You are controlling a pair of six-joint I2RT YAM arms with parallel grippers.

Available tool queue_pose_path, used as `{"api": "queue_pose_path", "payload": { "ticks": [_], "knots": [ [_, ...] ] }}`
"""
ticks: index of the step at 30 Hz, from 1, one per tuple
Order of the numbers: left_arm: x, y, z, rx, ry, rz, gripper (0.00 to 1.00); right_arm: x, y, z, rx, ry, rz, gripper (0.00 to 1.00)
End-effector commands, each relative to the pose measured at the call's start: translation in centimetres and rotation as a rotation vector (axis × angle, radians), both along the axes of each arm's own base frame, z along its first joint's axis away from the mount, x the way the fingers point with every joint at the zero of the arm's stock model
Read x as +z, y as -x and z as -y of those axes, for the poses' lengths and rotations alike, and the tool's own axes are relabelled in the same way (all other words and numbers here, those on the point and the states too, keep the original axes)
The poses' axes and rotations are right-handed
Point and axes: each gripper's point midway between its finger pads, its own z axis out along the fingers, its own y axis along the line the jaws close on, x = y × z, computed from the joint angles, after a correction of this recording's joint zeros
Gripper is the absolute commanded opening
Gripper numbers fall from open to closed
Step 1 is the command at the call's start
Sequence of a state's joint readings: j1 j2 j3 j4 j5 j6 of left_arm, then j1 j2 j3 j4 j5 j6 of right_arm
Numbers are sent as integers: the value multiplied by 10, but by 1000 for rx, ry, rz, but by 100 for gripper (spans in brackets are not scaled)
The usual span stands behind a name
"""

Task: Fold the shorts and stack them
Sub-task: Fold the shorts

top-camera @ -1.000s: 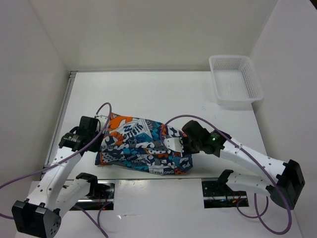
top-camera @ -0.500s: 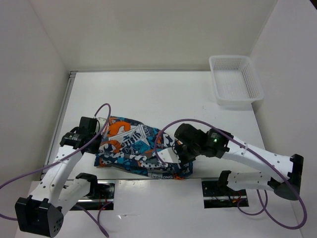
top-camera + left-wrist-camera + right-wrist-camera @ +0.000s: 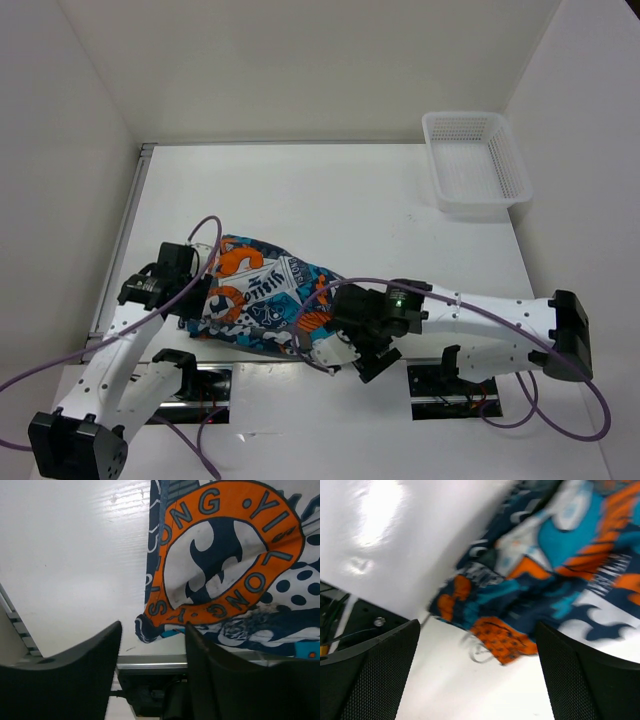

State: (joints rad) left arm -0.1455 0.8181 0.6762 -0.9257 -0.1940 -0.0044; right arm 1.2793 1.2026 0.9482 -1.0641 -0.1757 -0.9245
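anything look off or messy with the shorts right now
The shorts lie in a rumpled, lopsided bundle, set at a slant to the table's edges, with their near corner close to the front edge. It is not a neat fold. Nothing looks torn or spilled.

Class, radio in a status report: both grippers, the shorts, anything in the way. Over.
Left gripper open, right gripper open, nothing held. Shorts lie rumpled near table's front edge. Basket far right, apart from them.
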Motion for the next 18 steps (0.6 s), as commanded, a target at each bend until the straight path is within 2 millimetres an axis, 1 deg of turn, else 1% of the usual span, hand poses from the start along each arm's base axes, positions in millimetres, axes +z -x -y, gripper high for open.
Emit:
{"api": "queue_pose_path", "payload": {
  "ticks": [1, 2, 3, 4, 5, 6, 7, 8, 9, 10, 11, 12, 13, 14, 15, 16, 17, 18],
  "knots": [
    [7, 3, 3, -8, 21, 7, 63, 37, -24, -30, -74, -119, 100, 100],
    [15, 0, 6, -17, 42, 44, 66, 56, -34, -44, -126, -207, 117, 100],
    [31, -10, 10, -20, 70, 96, 66, 67, -54, -44, -208, -254, 126, 100],
    [44, -22, 19, -44, 116, 164, 70, 78, -62, -48, -260, -316, 113, 100],
    [56, -33, 22, -45, 135, 220, 70, 88, -73, -51, -317, -369, 109, 98],
    [67, -45, 25, -54, 149, 266, 71, 102, -88, -56, -386, -444, 113, 96],
    [89, -68, 26, -51, 157, 366, 71, 106, -109, -49, -476, -469, 129, 92],
    [87, -80, 27, -50, 156, 362, 71, 107, -118, -49, -530, -496, 121, 89],
    [92, -97, 29, -52, 159, 395, 73, 95, -135, -39, -609, -465, 118, 88],
    [79, -110, 27, -38, 139, 348, 73, 83, -140, -34, -641, -438, 93, 88],
    [71, -119, 26, -30, 127, 331, 74, 75, -146, -31, -675, -414, 83, 87],
    [71, -135, 26, -24, 120, 351, 76, 50, -152, -26, -715, -339, 49, 87],
    [61, -142, 25, -17, 109, 329, 76, 40, -164, -16, -768, -311, 36, 87],
    [45, -154, 24, -10, 96, 281, 77, 27, -167, -11, -795, -280, 3, 87],
    [45, -167, 26, -11, 99, 303, 77, 16, -171, -3, -802, -242, -17, 87],
    [28, -171, 26, -9, 94, 260, 77, -2, -177, 10, -817, -183, -41, 87],
    [26, -176, 33, -29, 124, 246, 79, -8, -176, 14, -811, -165, -70, 87],
    [29, -185, 34, -29, 124, 249, 79, -15, -170, 22, -764, -131, -88, 87]
  ]
}}
